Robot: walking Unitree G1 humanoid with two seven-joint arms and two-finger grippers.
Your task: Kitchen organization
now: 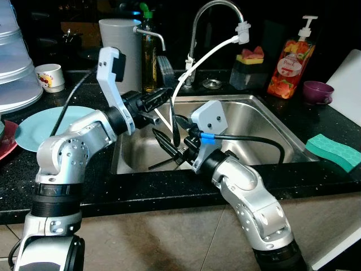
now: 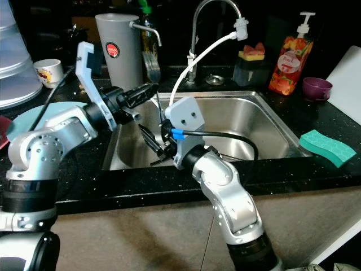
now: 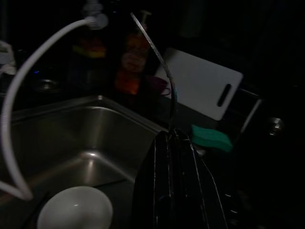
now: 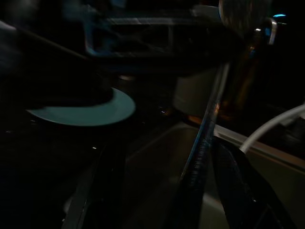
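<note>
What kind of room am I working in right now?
Most likely a home kitchen, at the sink counter. A stainless steel sink sits in a black speckled countertop under a curved faucet, with a pump bottle of orange soap and a green sponge nearby.

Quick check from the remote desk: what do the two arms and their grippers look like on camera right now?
Both arms are silver, rounded segments joined by black rings. The left arm carries a pale wedge-shaped wrist housing and a black cable. The right arm has the same housing with two round holes, a blue cable clip and a looping black cable. The left gripper and right gripper each have long black fingers.
</note>
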